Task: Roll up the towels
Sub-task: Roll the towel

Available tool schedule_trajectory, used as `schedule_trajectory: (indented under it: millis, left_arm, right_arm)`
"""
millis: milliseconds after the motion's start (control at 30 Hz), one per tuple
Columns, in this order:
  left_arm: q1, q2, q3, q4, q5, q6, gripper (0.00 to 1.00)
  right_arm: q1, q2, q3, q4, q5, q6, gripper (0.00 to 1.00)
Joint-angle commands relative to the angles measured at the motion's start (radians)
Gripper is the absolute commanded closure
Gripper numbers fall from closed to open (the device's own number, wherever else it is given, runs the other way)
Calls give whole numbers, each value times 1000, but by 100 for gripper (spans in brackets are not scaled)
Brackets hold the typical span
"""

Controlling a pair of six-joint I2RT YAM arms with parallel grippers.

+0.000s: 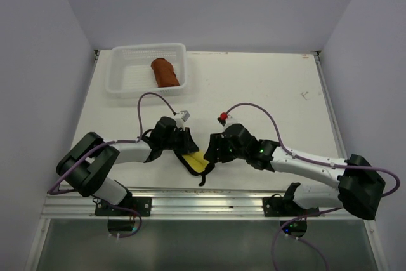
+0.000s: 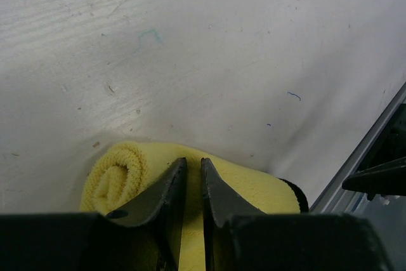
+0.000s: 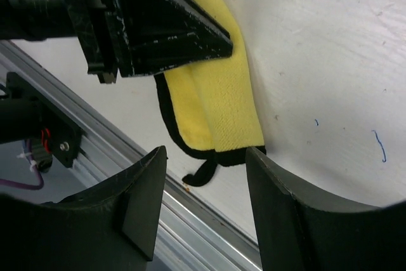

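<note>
The yellow towel (image 1: pixel 198 162) with its dark hem lies near the table's front edge, between my two grippers. In the left wrist view it (image 2: pixel 254 188) is partly rolled, with a coil at its left end. My left gripper (image 2: pixel 193 162) sits on it with the jaws almost together and yellow cloth in the narrow gap; it also shows in the top view (image 1: pixel 186 146). My right gripper (image 3: pixel 206 153) is open just above the towel's (image 3: pixel 222 106) hemmed end, touching nothing; it also shows in the top view (image 1: pixel 212 155). The rust-brown towel (image 1: pixel 165 72) lies rolled in the basket.
The white mesh basket (image 1: pixel 127 68) stands at the back left of the table. A metal rail (image 1: pixel 203 198) runs along the table's front edge, close in front of the yellow towel. A loose dark hem loop (image 3: pixel 202 172) sticks out toward the rail.
</note>
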Motion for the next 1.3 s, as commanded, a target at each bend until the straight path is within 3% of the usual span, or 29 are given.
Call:
schedule_trajectory:
  millis: [0,233,933,1267]
  left_arm:
    - [3,11,-31,-81,-83,35,80]
    - [3,11,-31,-79,-79,35,81]
    - [3,25,-36,-57,-68,32,82]
    - [3,30,-34,-62,-83,29,82]
  right_arm:
    - [-38,10,37,-43,-30,-21,44]
    - [-80,121,44,23,-91,4,53]
    - [-77,234,-35,98,-150,-22,53]
    - [-15,272,-79,123,-96,-39,56]
